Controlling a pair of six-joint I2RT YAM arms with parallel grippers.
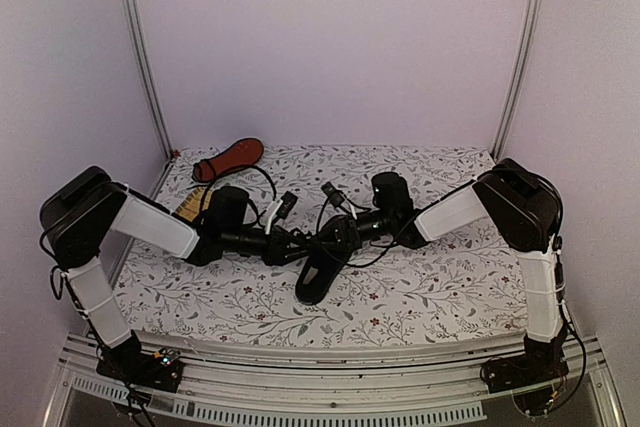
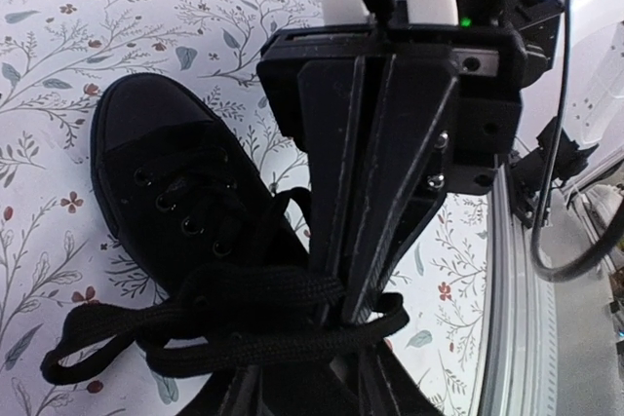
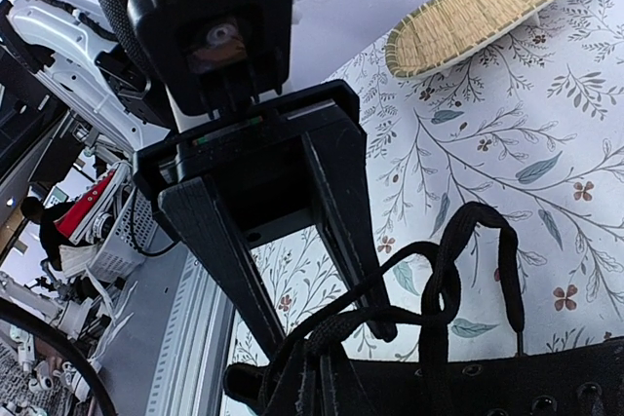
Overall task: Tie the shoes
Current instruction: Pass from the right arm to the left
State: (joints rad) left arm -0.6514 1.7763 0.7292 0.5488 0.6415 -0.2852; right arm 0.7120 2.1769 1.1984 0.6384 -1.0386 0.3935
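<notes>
One small black canvas low-top shoe [image 1: 318, 279] lies at the centre of the top view on the floral-printed white table cover [image 1: 450, 287]. Its long axis runs from upper right to lower left, with the toe toward the upper right. The second shoe [image 1: 230, 158] lies sole-up at upper left, its reddish-orange underside showing, near a yellow woven mat [image 3: 468, 17]. The right gripper [image 2: 343, 314] is pinched closed on the thin black laces [image 2: 224, 323]. The left gripper [image 3: 333, 333] has its fingers narrowly parted, with lace strands crossing between the tips.
</notes>
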